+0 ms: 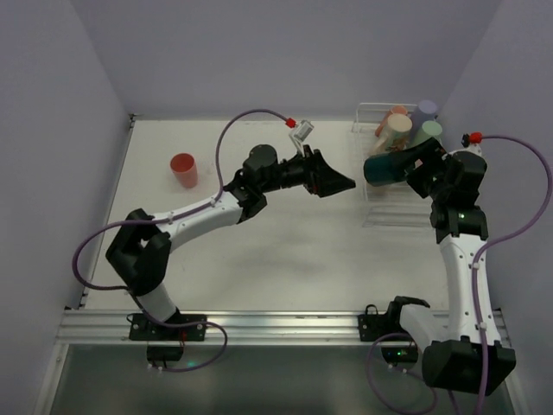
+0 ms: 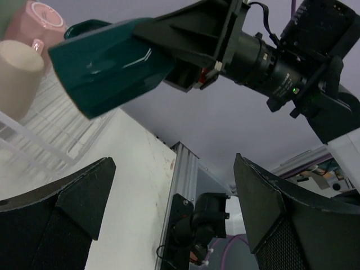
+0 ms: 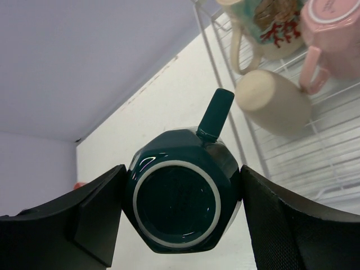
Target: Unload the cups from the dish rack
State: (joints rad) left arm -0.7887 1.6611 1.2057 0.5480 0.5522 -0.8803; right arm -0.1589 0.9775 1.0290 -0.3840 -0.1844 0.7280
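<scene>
Within right end effector (image 3: 183, 214): glossy, faceted dk-green mug (image 3: 179, 185) by wire rack (image 3: 315, 154).

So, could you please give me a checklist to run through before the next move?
1. Hold of the right gripper on the dark green mug: ok, clamped on both sides.
2. Mug clear of the dish rack: ok.
3. The handle free of the grip: ok.
4. Opening of the left gripper: ok, jaws wide.
5. Mug between the left jaws: not ok, it sits apart, up and to one side.
6. The red cup out of both arms' way: ok.
</scene>
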